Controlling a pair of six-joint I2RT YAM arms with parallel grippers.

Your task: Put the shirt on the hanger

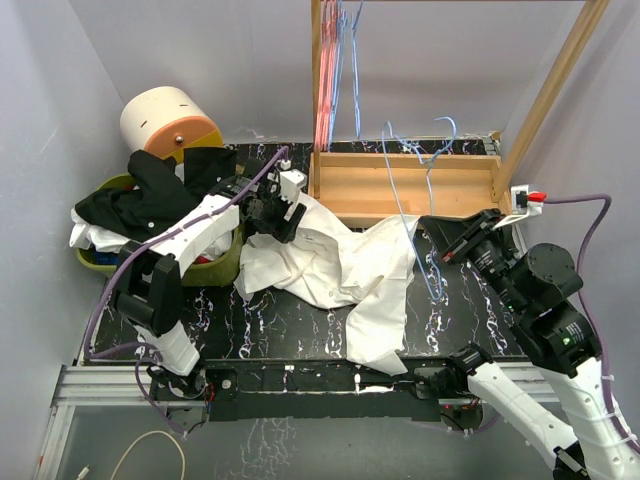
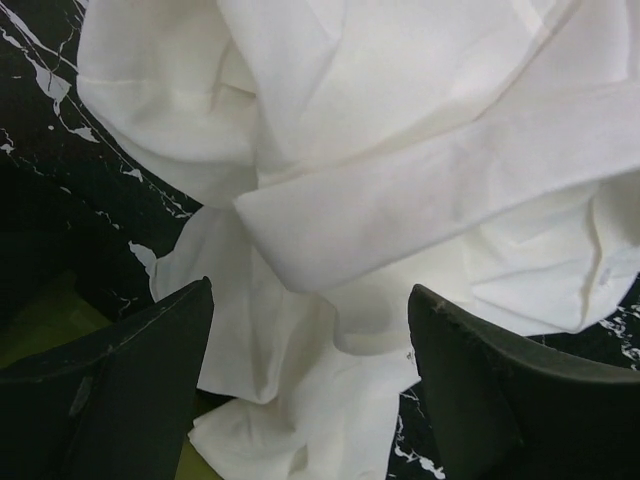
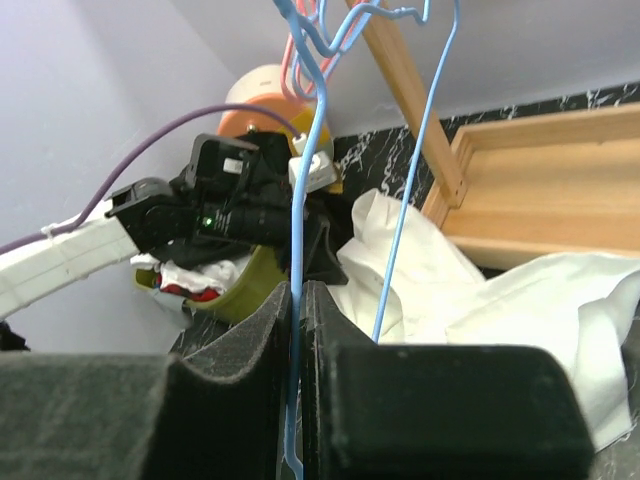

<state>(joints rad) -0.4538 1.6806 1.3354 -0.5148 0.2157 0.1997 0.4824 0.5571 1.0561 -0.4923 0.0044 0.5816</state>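
**Hanger pinched on the right, open jaws over the shirt on the left**

From above, the white shirt (image 1: 330, 265) lies crumpled across the middle of the black marbled table (image 1: 280, 325), with one end hanging towards the near edge. The left gripper (image 1: 272, 215) hovers at the shirt's left upper end, just beside a green basket (image 1: 228, 262) with a black garment (image 1: 150, 195) heaped on it. The light-blue hanger (image 1: 403, 215) stands tilted over the shirt's right side, in front of a wooden tray (image 1: 410, 190). Its right side meets the right gripper (image 1: 447, 255). Pink hangers (image 1: 322, 80) dangle from the frame behind.

The left wrist view looks down on folds of shirt. Both fingers (image 2: 150, 340) stand wide apart with cloth below them and nothing clamped.

In the right wrist view the pads (image 3: 240, 330) are pressed together on the hanger's blue wire, which rises straight up from between them. The shirt spreads beyond.
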